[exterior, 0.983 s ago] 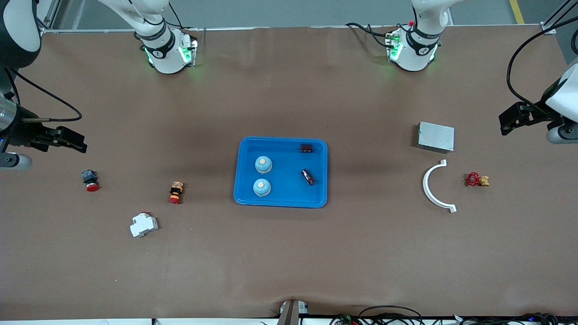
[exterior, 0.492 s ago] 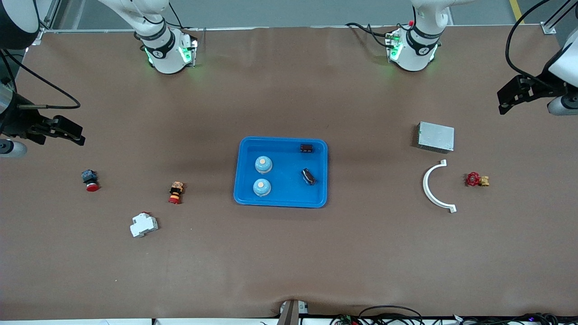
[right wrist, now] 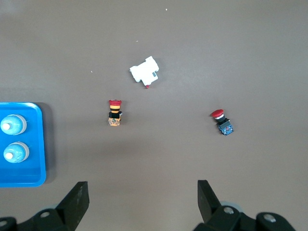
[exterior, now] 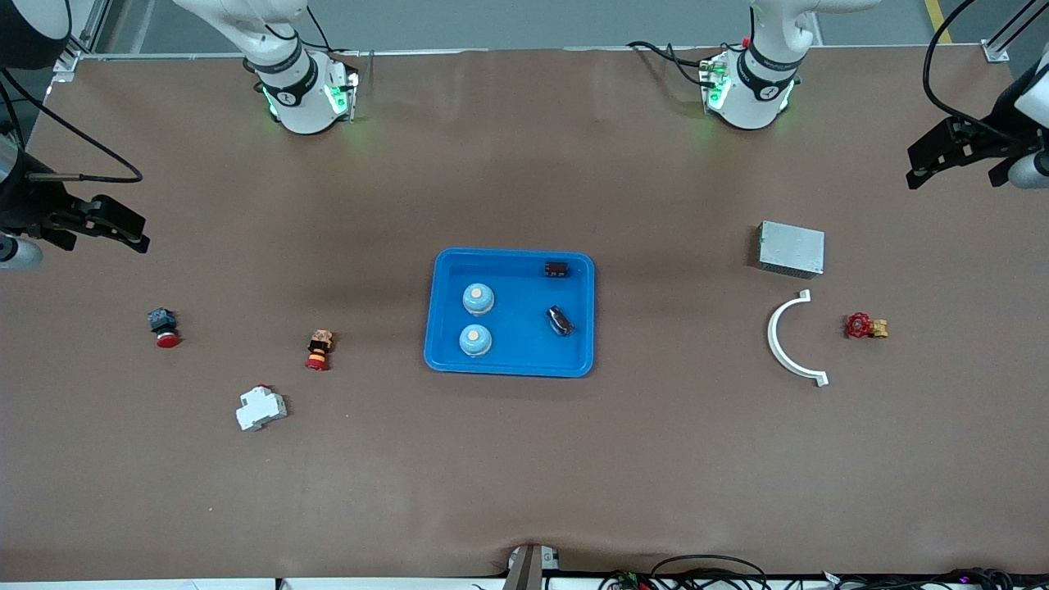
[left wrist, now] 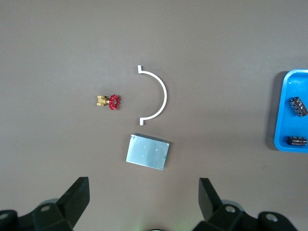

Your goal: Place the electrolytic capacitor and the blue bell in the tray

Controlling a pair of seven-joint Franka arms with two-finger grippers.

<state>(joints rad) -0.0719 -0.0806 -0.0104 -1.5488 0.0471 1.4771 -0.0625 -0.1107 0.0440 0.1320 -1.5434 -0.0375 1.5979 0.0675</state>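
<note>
The bright-blue tray (exterior: 510, 364) lies at the table's middle. In it stand two blue bells (exterior: 478, 298) (exterior: 474, 339) and lie two dark electrolytic capacitors (exterior: 557, 269) (exterior: 560, 320). The tray's edge also shows in the left wrist view (left wrist: 280, 108) with both capacitors (left wrist: 298, 106), and in the right wrist view (right wrist: 41, 144) with both bells (right wrist: 12, 124). My left gripper (exterior: 951, 156) is open and empty, high over the left arm's end of the table. My right gripper (exterior: 102, 223) is open and empty over the right arm's end.
Toward the left arm's end lie a silver box (exterior: 790, 248), a white curved bracket (exterior: 785, 340) and a red-handled valve (exterior: 865, 326). Toward the right arm's end lie a red push button (exterior: 163, 326), an orange-and-red button (exterior: 319, 350) and a white breaker (exterior: 261, 407).
Both grippers have drawn away from the tray, toward their own ends of the table and up the front view. Nothing on the table has moved.
</note>
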